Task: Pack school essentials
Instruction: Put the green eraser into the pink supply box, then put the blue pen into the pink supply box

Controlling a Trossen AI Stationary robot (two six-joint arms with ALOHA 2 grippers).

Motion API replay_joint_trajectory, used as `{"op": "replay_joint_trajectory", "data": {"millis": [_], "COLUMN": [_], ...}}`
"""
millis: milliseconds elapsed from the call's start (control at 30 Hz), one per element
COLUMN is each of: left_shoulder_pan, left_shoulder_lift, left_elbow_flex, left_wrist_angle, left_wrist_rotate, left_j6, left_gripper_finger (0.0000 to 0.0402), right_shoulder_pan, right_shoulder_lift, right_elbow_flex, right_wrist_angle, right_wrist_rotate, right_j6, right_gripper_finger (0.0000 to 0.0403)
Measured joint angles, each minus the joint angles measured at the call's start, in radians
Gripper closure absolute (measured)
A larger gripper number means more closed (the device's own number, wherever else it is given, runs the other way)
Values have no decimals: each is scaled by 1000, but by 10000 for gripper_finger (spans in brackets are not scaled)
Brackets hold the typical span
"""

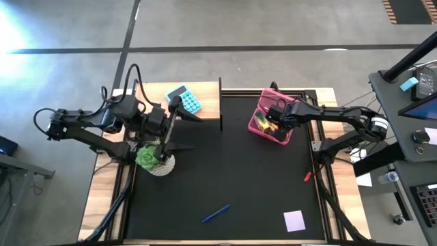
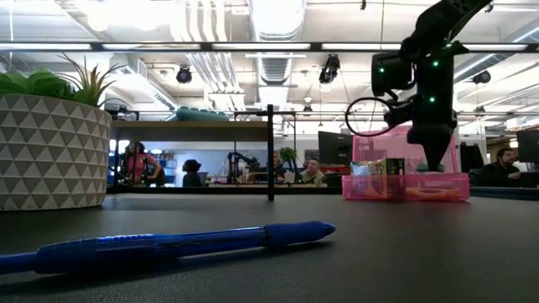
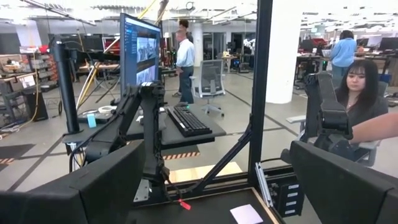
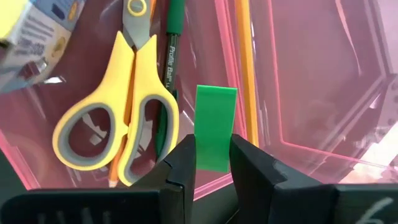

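Closest to me, a blue pen (image 2: 181, 244) lies flat on the dark bench (image 1: 232, 164) near its front edge, with the lilac note pad (image 1: 294, 220) off to one side of it, well apart from the pen. Farther back on the other side stands the potted plant (image 1: 154, 159) in its patterned white pot, and the left end effector (image 1: 167, 123) hangs above it with its fingers spread wide, holding nothing. A blue calculator (image 1: 186, 100) lies just behind that arm.

Across the bench, toward the back, sits the pink tray (image 1: 272, 117). The right end effector (image 4: 211, 163) points down into it, its two fingers pinching a small green eraser (image 4: 215, 127) just above the tray floor. Inside the tray lie yellow-handled scissors (image 4: 124, 106), a green pen (image 4: 171, 56) beside them, an orange pencil (image 4: 245, 68) and a small yellow box (image 2: 381, 168).
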Motion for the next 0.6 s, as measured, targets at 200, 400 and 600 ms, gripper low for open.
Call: {"op": "replay_joint_trajectory", "data": {"millis": [200,400,600], "left_shoulder_pan": [0,0,-1], "left_shoulder_lift": [0,0,5], "left_elbow_flex": [0,0,0], "left_wrist_angle": [-7,-7,-7], "left_wrist_rotate": [0,0,-1], "left_j6": [-6,-7,-53], "left_gripper_finger": [22,22,22], "right_shoulder_pan": [-2,-2,-2], "right_shoulder_lift": [0,0,1], "right_elbow_flex": [-14,-14,23], "right_wrist_angle": [5,13,-7], "right_wrist_rotate": [0,0,0], "right_j6": [-8,1,68], "right_gripper_finger": [301,274,242]}}
